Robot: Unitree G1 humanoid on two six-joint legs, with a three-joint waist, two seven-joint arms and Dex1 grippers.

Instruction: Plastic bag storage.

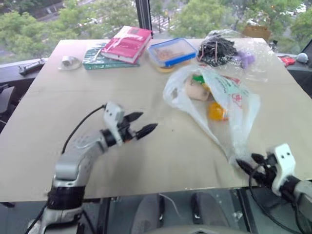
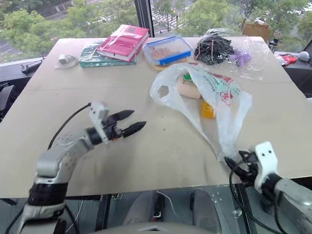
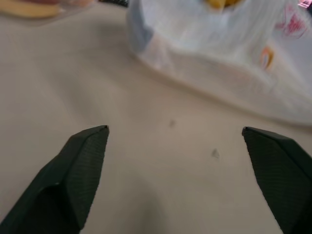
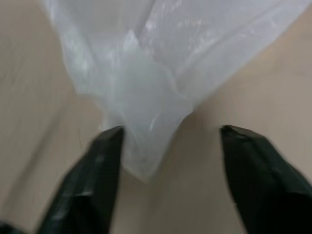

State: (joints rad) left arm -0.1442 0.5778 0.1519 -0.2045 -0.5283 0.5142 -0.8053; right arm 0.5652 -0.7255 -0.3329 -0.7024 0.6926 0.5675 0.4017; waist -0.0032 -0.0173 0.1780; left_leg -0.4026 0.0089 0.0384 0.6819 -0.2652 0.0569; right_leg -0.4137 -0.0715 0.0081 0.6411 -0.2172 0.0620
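Observation:
The plastic bag (image 1: 237,113) lies crumpled on the wooden table (image 1: 58,146), right of the middle. It is translucent white with red print, and beige, orange and green items show through it. Its narrow near corner (image 4: 146,146) reaches toward the table's front edge, between the spread fingers of my right gripper (image 1: 245,160), which is open; one fingertip (image 4: 109,141) sits right at the plastic. My left gripper (image 1: 149,120) hovers open over bare table left of the bag, with nothing between its fingers; the bag (image 3: 219,58) is just beyond them.
At the far edge lie a red book (image 1: 127,43) on a green one (image 1: 95,59), a blue-rimmed food box (image 1: 173,52), a clear bag of black cables (image 1: 219,48) and a small white object (image 1: 70,62). The table's front edge runs just under my right gripper.

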